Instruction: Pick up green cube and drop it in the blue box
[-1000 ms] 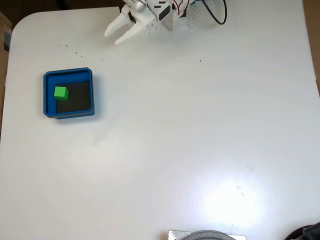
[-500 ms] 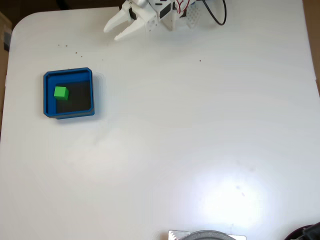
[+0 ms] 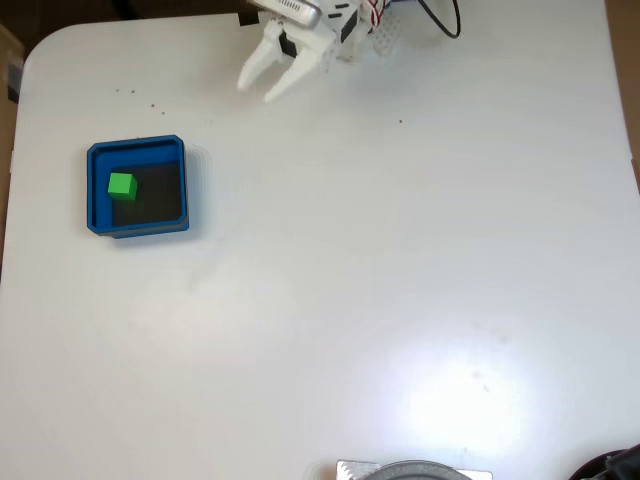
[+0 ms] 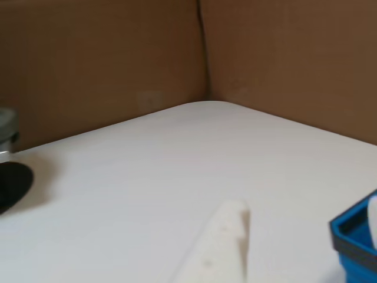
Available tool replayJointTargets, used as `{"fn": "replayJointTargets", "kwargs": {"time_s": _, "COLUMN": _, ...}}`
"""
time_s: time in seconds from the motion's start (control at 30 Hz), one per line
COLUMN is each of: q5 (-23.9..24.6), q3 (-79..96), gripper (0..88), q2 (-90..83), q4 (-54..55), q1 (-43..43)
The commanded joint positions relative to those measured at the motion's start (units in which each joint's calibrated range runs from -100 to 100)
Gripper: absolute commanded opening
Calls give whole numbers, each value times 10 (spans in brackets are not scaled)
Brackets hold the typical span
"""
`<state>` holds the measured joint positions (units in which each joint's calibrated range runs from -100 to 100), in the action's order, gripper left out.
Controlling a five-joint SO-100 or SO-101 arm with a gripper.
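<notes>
In the fixed view the green cube [image 3: 121,185] lies on the dark floor of the blue box [image 3: 137,146], toward its left side. The box sits at the left of the white table. My white gripper [image 3: 255,91] hangs near the table's top edge, well up and to the right of the box. It is open, its two fingers spread with nothing between them. In the other view one white finger [image 4: 219,244] reaches in from below, and a corner of the blue box [image 4: 352,237] shows at the right edge.
A round metal object [image 3: 415,471] and a black item [image 3: 615,466] sit at the table's bottom edge in the fixed view. Cables [image 3: 440,20] trail behind the arm. Brown cardboard walls [image 4: 118,53] stand behind the table's rounded corner.
The open gripper has swung to the right and slightly down along the table's top edge, farther from the box. The cube rests unmoved in the box.
</notes>
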<state>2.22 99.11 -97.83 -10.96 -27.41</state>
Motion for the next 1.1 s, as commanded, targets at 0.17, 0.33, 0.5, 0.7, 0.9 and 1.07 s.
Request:
{"fn": "replayJointTargets", "kwargs": {"time_s": 0.17, "q5": -2, "q3": 4, "gripper": 180, "q2": -8, "q4": 14, "q1": 153}}
{"fn": "replayJointTargets", "kwargs": {"time_s": 0.33, "q5": -2, "q3": 4, "gripper": 180, "q2": -8, "q4": 13, "q1": 231}}
{"fn": "replayJointTargets", "kwargs": {"time_s": 0.5, "q5": -2, "q3": 4, "gripper": 180, "q2": -8, "q4": 13, "q1": 300}}
{"fn": "replayJointTargets", "kwargs": {"time_s": 0.7, "q5": -2, "q3": 4, "gripper": 180, "q2": -7, "q4": 7, "q1": 317}}
{"fn": "replayJointTargets", "kwargs": {"time_s": 0.9, "q5": -2, "q3": 4, "gripper": 179, "q2": -7, "q4": -65, "q1": 328}}
{"fn": "replayJointTargets", "kwargs": {"time_s": 1.07, "q5": -2, "q3": 4, "gripper": 177, "q2": -8, "q4": -118, "q1": 329}}
